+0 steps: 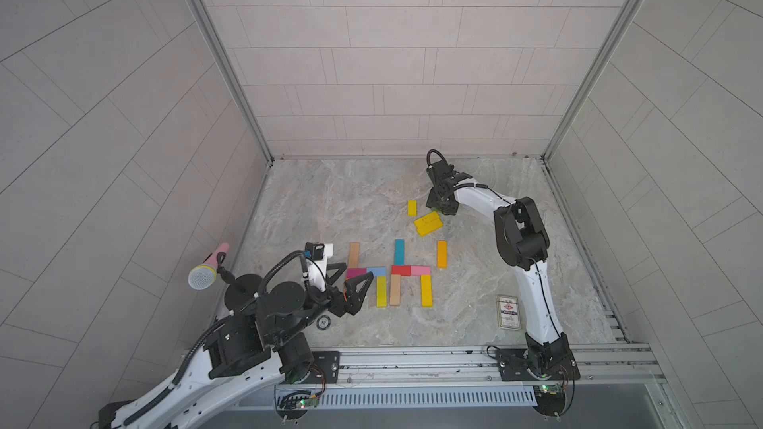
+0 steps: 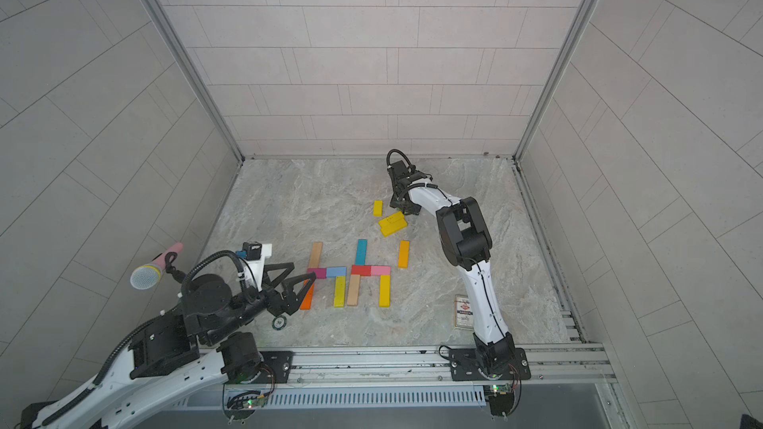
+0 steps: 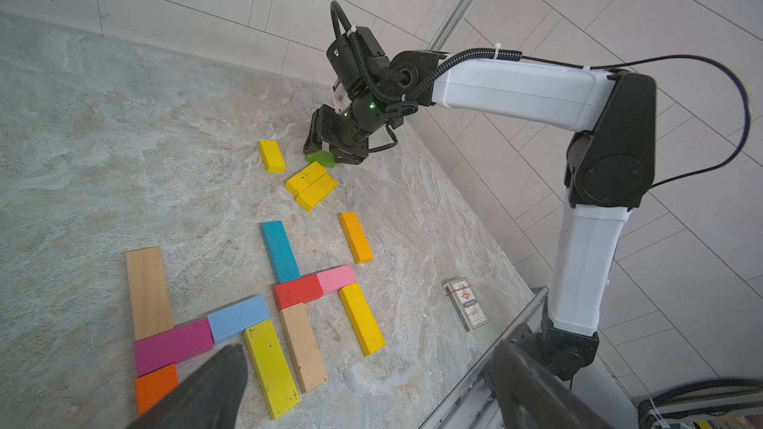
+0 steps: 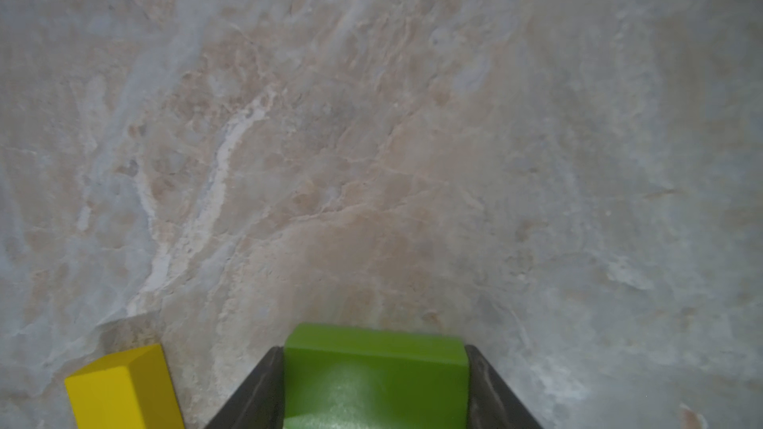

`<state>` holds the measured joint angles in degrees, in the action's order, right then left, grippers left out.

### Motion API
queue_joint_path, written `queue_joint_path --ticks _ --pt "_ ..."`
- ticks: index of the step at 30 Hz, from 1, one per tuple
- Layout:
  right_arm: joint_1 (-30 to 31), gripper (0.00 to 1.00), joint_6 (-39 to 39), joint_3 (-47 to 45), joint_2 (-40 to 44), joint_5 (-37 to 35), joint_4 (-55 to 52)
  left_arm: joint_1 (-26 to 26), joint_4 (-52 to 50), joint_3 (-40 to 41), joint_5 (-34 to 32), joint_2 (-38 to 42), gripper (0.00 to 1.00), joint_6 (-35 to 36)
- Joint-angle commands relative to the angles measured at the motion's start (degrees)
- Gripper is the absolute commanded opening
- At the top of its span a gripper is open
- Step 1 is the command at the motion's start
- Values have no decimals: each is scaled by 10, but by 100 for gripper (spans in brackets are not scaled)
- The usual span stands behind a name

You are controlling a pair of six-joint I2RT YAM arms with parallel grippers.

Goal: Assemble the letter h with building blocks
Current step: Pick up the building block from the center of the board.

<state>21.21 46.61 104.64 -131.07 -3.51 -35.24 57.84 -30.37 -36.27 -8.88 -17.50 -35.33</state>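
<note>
My right gripper is shut on a green block at the table surface, a little right of centre, its fingers pressed on both sides; it also shows in the left wrist view as the green block. Beside it lie a short yellow block and two yellow blocks side by side. Nearer the front, coloured blocks form two h shapes: one with a magenta block, one with a red block. An orange-yellow block lies loose. My left gripper hangs open over the magenta block.
A printed card box lies near the right arm's base. A poker chip sits by the left arm, and a microphone stands at the left wall. A metal rail runs along the front edge.
</note>
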Motion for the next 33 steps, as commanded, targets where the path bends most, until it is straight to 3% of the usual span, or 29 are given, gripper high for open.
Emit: queue_joint_path --ticks 1,6,10,16,23,28,33 --pt "-7 57 -19 -11 5 -18 -7 0 -1 4 -7 5 100 3" --pt "-6 54 -58 -29 76 -37 -5 0 -3 0 -10 10 100 3" --pt "-3 53 -76 -106 170 -36 -4 0 -7 1 -19 23 100 0" --pt "36 53 -77 -321 354 -37 14 0 -8 0 -22 33 100 -1" --pt "143 54 2 -545 545 -56 34 0 -3 2 -23 31 100 0" --pt "227 54 63 -614 581 -71 48 0 3 4 -24 23 100 2" --pt "259 53 92 -629 541 -77 78 0 8 4 -22 13 100 3"
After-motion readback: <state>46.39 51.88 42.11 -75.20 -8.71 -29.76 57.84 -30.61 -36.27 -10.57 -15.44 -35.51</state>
